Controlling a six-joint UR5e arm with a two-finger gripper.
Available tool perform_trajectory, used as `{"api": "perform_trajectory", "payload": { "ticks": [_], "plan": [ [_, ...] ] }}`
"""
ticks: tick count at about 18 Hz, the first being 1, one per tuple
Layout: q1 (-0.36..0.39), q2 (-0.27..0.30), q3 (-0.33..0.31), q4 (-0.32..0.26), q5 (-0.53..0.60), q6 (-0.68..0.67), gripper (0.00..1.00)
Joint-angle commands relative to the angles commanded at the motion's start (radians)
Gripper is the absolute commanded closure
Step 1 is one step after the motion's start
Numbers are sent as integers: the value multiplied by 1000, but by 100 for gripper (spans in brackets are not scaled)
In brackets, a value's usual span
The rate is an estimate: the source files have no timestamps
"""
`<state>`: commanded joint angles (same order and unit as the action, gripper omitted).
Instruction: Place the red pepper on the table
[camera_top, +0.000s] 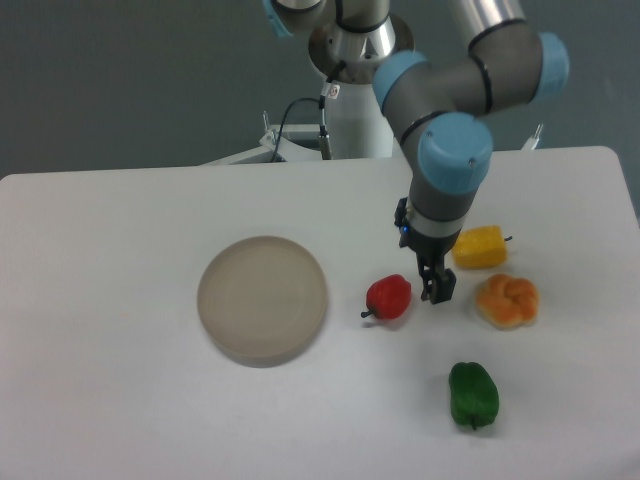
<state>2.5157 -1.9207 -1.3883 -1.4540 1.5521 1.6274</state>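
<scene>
The red pepper lies on its side on the white table, its dark stem pointing left, just right of the round plate. My gripper hangs a little to the pepper's right and well above it, apart from it. Its dark fingers point down with nothing between them, and it looks open.
A round beige-grey plate sits left of the pepper. A yellow pepper, an orange-brown knotted bread roll and a green pepper lie to the right and front right. The arm's base stands at the back.
</scene>
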Motion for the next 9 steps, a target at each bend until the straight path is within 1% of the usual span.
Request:
{"api": "perform_trajectory", "payload": {
  "ticks": [1, 3, 6, 9],
  "plan": [
    [14, 17, -1, -11, 46, 53, 0],
    [29, 25, -12, -14, 51, 107, 0],
    [29, 28, -29, -9, 48, 111, 0],
    [23, 23, -29, -6, 45, 111, 0]
  ]
}}
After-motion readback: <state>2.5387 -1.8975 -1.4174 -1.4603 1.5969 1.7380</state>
